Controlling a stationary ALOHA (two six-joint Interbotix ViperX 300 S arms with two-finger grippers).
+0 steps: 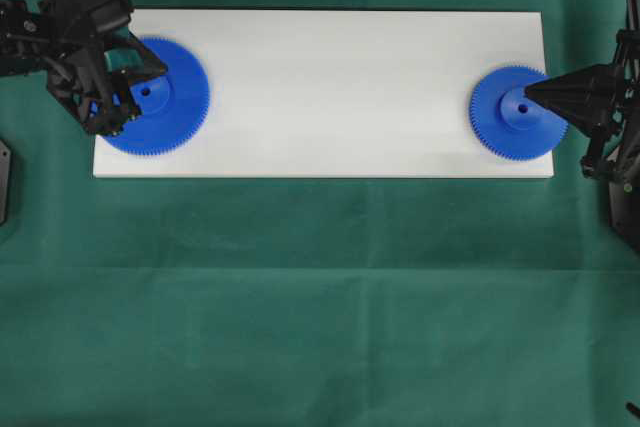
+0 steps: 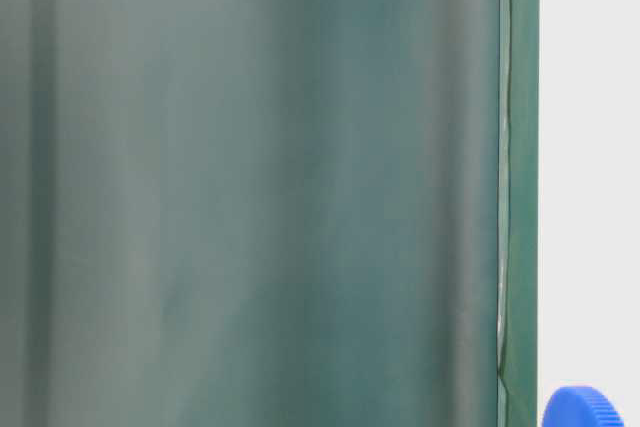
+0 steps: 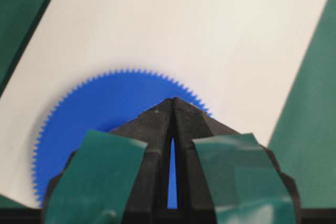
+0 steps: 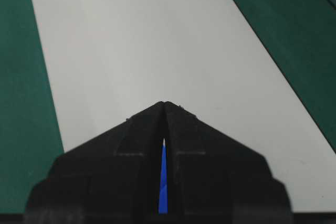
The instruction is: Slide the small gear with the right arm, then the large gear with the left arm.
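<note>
Right gripper [image 1: 528, 95] clenched, tip on small gear [image 1: 519, 113] hub | left gripper [image 1: 160, 71] clenched over large gear [image 1: 155, 96]

Both arms black; left gripper [image 3: 173, 103] pointed, teal tape patches [image 3: 94, 177] at 7 and 5 o'clock; right gripper [image 4: 164, 104] plain black wedge.

Small gear [image 4: 163, 182] mostly hidden behind right fingers [image 4: 210, 171]; large gear [image 3: 100, 114] partly behind left fingers [image 3: 152, 129].

Looking straight down from overhead on the white board [image 1: 330, 97], peering low along the table edge toward a green curtain [image 2: 250, 187], riding close behind each gripper, facing along the board, sharing board with overhead
</note>
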